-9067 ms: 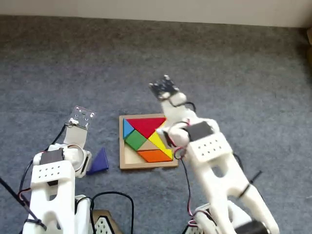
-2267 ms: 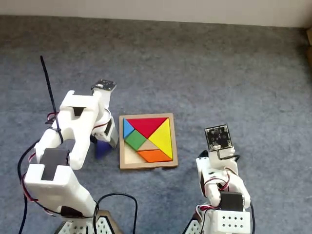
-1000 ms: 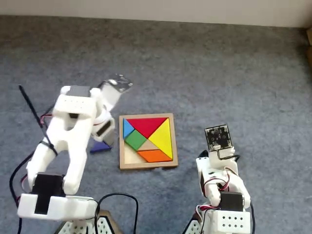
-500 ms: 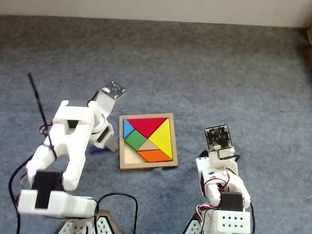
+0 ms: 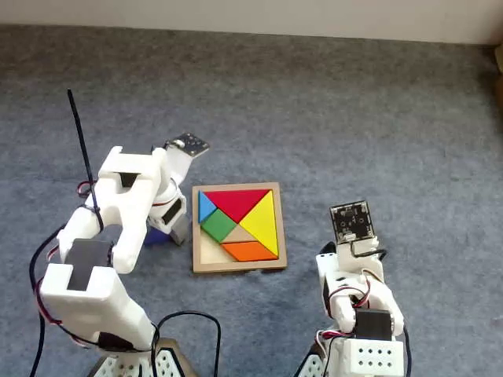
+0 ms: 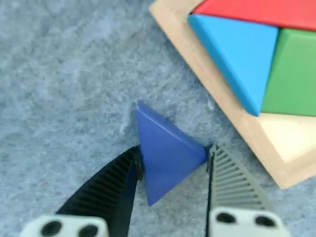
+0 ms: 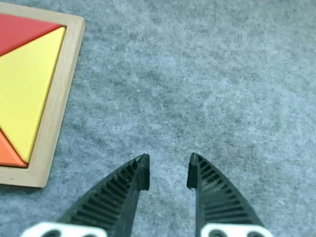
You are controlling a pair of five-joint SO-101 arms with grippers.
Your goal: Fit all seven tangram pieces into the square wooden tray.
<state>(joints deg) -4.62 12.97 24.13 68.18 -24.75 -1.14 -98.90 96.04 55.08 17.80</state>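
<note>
Left wrist view puts your left claw [image 6: 174,153] pinched on the dark blue wooden triangle [image 6: 164,157]. The triangle lies on the grey carpet [image 6: 59,74], just beside the left rim of the square wooden tray [image 6: 222,106]. I judge this the grasp of the last loose piece: coloured pieces fill most of the tray, with bare wood at its near left corner. Next, lift, turn and lower the triangle into that gap. Your right claw [image 7: 168,173], narrowly parted and empty, hangs over carpet right of the tray. No readable writing shows.
</note>
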